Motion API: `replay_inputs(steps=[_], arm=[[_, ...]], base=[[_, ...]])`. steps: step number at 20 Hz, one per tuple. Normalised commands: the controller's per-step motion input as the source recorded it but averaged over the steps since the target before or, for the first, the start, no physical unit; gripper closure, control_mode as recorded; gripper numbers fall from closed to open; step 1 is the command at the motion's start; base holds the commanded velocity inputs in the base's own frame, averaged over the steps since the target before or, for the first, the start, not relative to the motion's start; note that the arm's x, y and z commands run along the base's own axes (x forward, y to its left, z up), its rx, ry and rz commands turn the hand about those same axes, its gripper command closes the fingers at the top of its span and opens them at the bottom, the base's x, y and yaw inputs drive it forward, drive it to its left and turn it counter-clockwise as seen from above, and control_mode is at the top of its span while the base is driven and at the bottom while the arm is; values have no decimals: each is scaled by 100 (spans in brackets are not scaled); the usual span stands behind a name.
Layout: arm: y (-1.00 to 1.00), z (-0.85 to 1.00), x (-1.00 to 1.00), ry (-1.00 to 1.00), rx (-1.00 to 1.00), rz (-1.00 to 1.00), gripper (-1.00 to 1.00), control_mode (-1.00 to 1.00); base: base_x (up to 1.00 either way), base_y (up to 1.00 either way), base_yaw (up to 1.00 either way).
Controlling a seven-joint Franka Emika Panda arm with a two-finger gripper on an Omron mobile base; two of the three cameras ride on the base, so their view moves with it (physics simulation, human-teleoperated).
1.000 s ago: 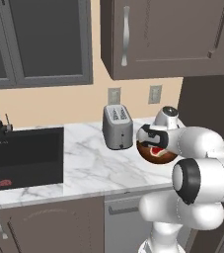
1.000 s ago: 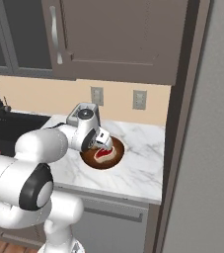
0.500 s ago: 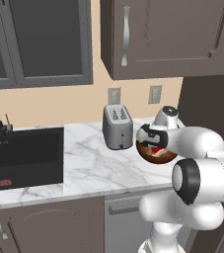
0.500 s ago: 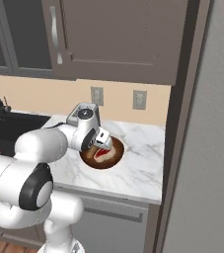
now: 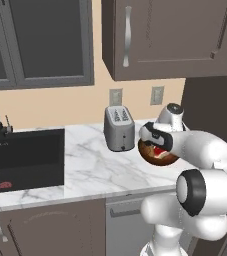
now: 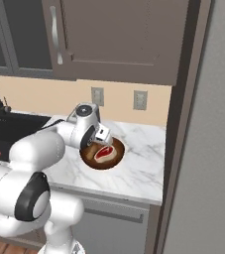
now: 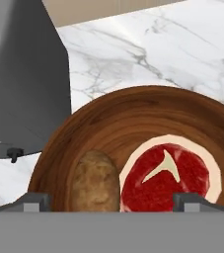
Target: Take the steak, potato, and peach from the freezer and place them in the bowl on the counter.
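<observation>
The dark wooden bowl (image 7: 133, 106) (image 5: 146, 152) (image 6: 90, 159) sits on the white marble counter (image 5: 85, 167) (image 7: 182, 54). Inside it, the steak (image 7: 170, 178) (image 6: 104, 153) (image 5: 159, 152) lies flat with the tan potato (image 7: 96, 185) touching its left side. My gripper (image 7: 113, 201) (image 5: 153, 138) (image 6: 102, 137) hovers just above the bowl, open, fingers (image 7: 32, 200) spread wide on either side of both foods and holding nothing. The peach is out of view. The grey freezer (image 6: 208, 149) stands at the right.
A grey toaster (image 5: 119, 128) (image 7: 19, 74) stands close to the bowl's left. The black sink (image 5: 25, 157) with a faucet and a small red item (image 5: 4, 185) lies further left. Dark wall cabinets (image 5: 150, 35) hang above the counter.
The jaws have gone from shut to wide open over the bowl, and the potato now lies free in it. The arm has barely moved.
</observation>
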Motion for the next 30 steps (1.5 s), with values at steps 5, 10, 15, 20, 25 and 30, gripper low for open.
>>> replay_inputs(steps=[5,10,15,20,25,30], arm=[[0,52,-11,-4,0,0,-100,-100],[0,43,-22,-5,-1,0,-100,-100],[0,33,-41,-9,-3,0,-100,-100],[-10,31,-59,-8,-3,4,-100,-100],[-12,24,-61,-7,-4,5,-100,-100],[-4,32,-30,-2,-2,14,-100,-100]], base=[[0,0,0],[0,0,0],[0,0,0],[0,0,0],[0,0,0],[0,0,0]])
